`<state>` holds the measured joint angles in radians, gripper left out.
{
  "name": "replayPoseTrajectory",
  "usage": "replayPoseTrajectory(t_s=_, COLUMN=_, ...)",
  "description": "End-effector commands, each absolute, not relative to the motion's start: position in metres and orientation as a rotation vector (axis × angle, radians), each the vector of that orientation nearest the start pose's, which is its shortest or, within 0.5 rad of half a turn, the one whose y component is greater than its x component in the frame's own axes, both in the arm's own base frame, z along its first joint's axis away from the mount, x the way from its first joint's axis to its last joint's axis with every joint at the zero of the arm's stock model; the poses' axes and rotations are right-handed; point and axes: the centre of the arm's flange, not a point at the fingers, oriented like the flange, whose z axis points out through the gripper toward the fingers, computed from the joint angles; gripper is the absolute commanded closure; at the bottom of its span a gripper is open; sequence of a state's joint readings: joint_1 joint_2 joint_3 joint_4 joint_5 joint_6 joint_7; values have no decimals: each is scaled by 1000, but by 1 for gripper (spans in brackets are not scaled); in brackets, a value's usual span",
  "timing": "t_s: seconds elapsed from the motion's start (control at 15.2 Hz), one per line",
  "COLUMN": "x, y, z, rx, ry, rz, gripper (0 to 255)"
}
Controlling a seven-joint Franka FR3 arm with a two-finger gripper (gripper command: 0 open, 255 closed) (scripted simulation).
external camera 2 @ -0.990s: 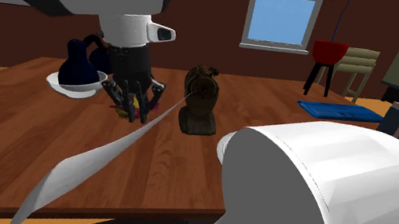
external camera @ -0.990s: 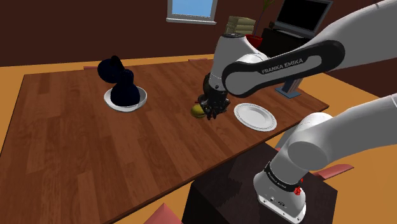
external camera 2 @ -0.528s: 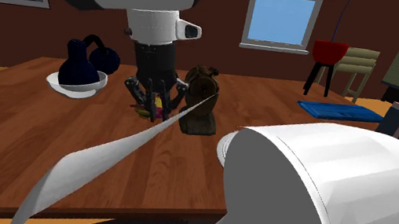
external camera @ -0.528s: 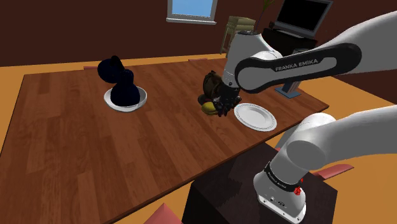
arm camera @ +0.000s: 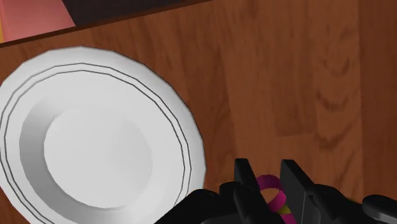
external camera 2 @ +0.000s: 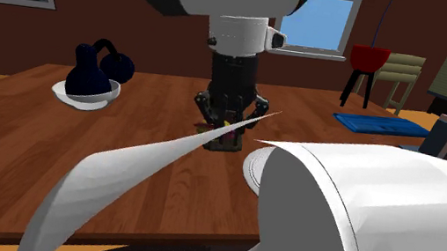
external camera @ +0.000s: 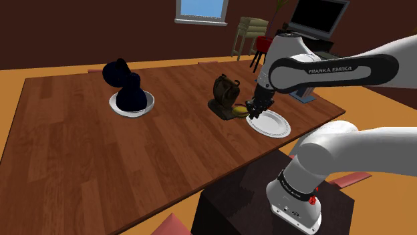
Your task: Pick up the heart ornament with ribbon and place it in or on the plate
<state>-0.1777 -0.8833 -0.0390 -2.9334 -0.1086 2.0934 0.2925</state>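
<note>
My black gripper [external camera: 254, 111] hangs low over the wooden table, at the white plate's [external camera: 269, 124] far-left rim in the shoulder view. It is shut on the heart ornament [external camera: 238, 110], a small yellow piece with a pink ribbon [arm camera: 272, 188]. In the wrist view the two fingers [arm camera: 245, 181] clasp the ribbon loop, and the plate [arm camera: 95, 143] lies beside the gripper [arm camera: 270, 184], not under it. In the second exterior view the gripper [external camera 2: 230, 119] holds the ornament [external camera 2: 227, 130] in front of a brown figurine, and the plate [external camera 2: 252, 165] is partly hidden behind my white arm.
A brown figurine [external camera: 225, 92] stands just behind the gripper. A white bowl [external camera: 131, 105] with dark blue rounded vessels sits further toward the shoulder view's left. The table's edge [arm camera: 127, 16] runs close past the plate. A blue mat [external camera 2: 381, 123] lies beyond.
The arm has carried the ornament toward the shoulder view's right, from mid-table past the brown figurine to the plate's rim. The grip has stayed shut.
</note>
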Motion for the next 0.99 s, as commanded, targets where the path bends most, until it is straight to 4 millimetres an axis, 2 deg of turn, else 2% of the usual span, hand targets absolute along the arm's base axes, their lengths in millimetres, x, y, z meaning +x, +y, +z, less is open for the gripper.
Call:
replayPoseTrajectory(t_s=0.0, x=259, y=-87, z=390, rx=-3126, ry=701, rz=-74, gripper=255)
replayPoseTrajectory(t_s=0.79, x=185, y=-232, z=393, rx=-3126, ry=701, rz=-74, gripper=255)
replayPoseTrajectory(t_s=0.92, x=185, y=-232, z=383, rx=-3126, ry=701, rz=-74, gripper=255)
